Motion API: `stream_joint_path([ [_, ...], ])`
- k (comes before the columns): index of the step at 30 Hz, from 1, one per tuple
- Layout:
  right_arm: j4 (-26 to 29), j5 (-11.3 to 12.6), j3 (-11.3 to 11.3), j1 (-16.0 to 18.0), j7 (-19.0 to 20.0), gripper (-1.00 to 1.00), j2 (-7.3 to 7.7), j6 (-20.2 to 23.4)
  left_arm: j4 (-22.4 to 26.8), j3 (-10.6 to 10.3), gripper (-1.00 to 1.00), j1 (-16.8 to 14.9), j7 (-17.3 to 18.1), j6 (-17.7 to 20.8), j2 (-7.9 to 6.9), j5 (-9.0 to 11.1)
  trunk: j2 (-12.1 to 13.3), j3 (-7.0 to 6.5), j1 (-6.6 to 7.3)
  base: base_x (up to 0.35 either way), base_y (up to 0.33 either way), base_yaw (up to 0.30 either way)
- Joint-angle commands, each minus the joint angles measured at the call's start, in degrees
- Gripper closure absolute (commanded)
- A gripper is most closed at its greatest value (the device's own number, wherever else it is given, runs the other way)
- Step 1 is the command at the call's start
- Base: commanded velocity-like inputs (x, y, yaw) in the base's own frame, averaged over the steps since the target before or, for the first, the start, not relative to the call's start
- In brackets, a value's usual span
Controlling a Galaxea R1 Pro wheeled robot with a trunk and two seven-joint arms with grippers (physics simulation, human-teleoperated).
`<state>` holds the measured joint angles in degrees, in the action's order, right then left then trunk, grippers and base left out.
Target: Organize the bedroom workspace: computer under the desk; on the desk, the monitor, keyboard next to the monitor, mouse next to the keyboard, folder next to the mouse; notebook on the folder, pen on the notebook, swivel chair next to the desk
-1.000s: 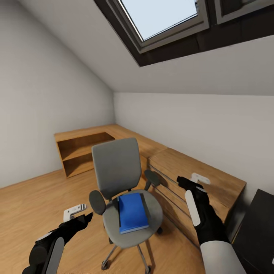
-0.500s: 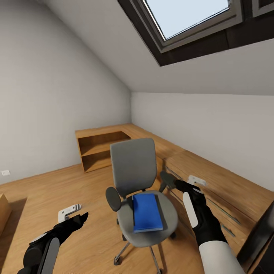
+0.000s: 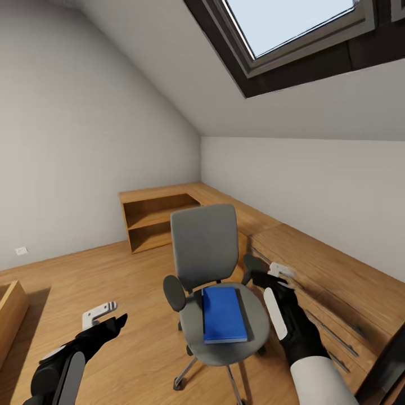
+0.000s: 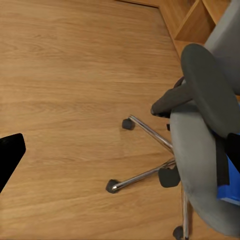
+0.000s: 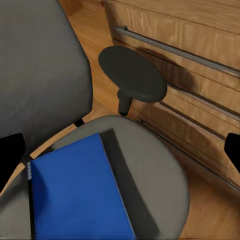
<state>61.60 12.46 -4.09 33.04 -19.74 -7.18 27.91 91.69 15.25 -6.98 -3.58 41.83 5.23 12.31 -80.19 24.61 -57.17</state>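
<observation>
Plainly, the folder (image 3: 224, 314) lies on the swivel chair (image 3: 216, 287); both grippers — left (image 3: 101, 316), right (image 3: 274, 275) — hover spread, empty; no legible writing.

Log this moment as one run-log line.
phase: approach | folder on swivel chair seat | left pincer open | right pincer open

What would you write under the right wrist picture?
Blue folder lying on the grey swivel chair seat, beside wooden drawers.
</observation>
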Motion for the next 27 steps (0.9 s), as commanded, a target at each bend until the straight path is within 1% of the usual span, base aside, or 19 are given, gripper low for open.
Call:
stream_joint_path([
  [1,-1.03,0.63,0.70,0.06,0.70,-1.00,-0.03,0.11,0.07,0.17,-1.00,-0.05,-0.36,0.29,0.04,0.61,-0.04,0.07,0.00,0.000,0.000,0.003],
  [6,-2.75,0.70,2.02,0.07,3.53,-1.00,-0.05,-0.67,0.26,0.27,-1.00,-0.05,-0.32,0.30,0.04,0.61,-0.04,0.07,0.00,0.000,0.000,0.002],
  [9,-3.54,0.72,2.66,0.08,5.31,-1.00,-0.07,-2.48,0.98,0.23,-1.00,-0.05,-0.29,0.35,0.15,0.68,-0.04,0.07,0.00,0.000,0.000,0.000],
  [15,-3.85,0.73,2.64,0.08,5.67,-1.00,0.00,-3.04,1.09,0.22,-1.00,-0.05,-0.29,0.36,0.18,0.70,-0.04,0.07,0.00,0.000,0.000,0.000],
  [17,-3.96,0.81,2.54,0.09,5.77,-1.00,-0.03,-4.21,1.12,0.22,-1.00,-0.05,-0.29,0.36,0.21,0.70,-0.04,0.07,0.00,0.000,0.000,0.000],
  [19,-4.02,0.81,2.56,0.08,5.77,-1.00,-0.03,-4.45,1.12,0.21,-1.00,-0.05,-0.29,0.36,0.21,0.70,-0.04,0.07,0.00,0.000,0.000,0.000],
  [20,-5.01,0.82,2.66,0.07,5.77,-1.00,-0.03,-5.44,1.12,0.22,-1.00,-0.05,-0.29,0.36,0.21,0.70,-0.04,0.07,0.00,0.137,0.000,0.000],
  [27,-5.25,0.82,2.75,0.06,5.82,-1.00,-0.03,-5.96,1.12,0.22,-1.00,-0.05,-0.29,0.36,0.21,0.70,-0.04,0.07,0.00,0.242,0.056,0.000],
])
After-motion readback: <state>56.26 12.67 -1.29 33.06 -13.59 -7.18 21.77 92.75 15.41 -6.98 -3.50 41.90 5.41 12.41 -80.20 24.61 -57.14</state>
